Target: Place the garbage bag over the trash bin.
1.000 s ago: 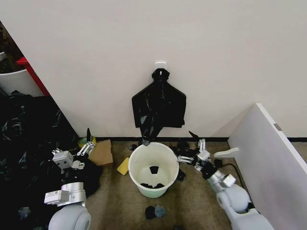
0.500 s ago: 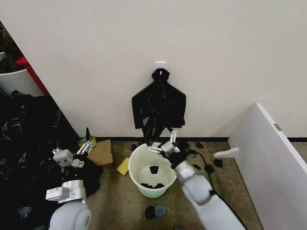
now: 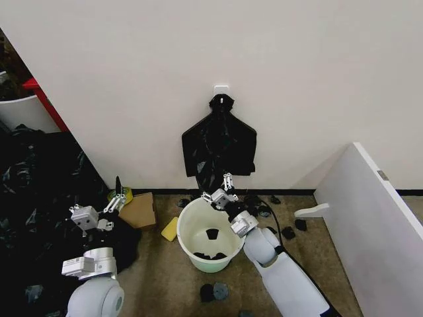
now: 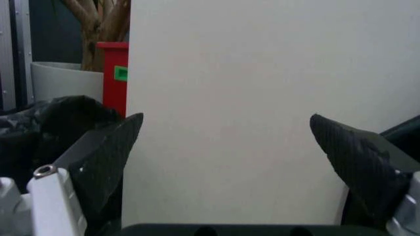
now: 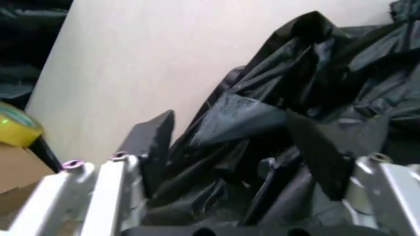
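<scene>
The garbage bag [image 3: 210,166] hangs as a glossy crinkled black strip in front of a flat black sheet [image 3: 238,142] knotted on a wall hook. Its lower end dangles just above the far rim of the trash bin [image 3: 213,263], a pale round bucket on the floor with black scraps inside. My right gripper [image 3: 221,190] reaches over that far rim to the bag's lower end. In the right wrist view it [image 5: 239,147] stands open, with crinkled bag plastic [image 5: 249,115] between its fingers. My left gripper [image 3: 117,195] is open at the left, facing the bare wall [image 4: 223,98].
A big heap of black plastic [image 3: 33,198] fills the left side. A cardboard box [image 3: 140,210] and a yellow tape roll [image 3: 123,195] lie left of the bin. A white board [image 3: 377,218] leans at the right. Black scraps [image 3: 215,290] and a cable [image 3: 277,221] lie on the carpet.
My right arm has swung from the floor right of the bin over to the bin's far rim, up to the hanging bag's lower end. The left arm has barely moved.
</scene>
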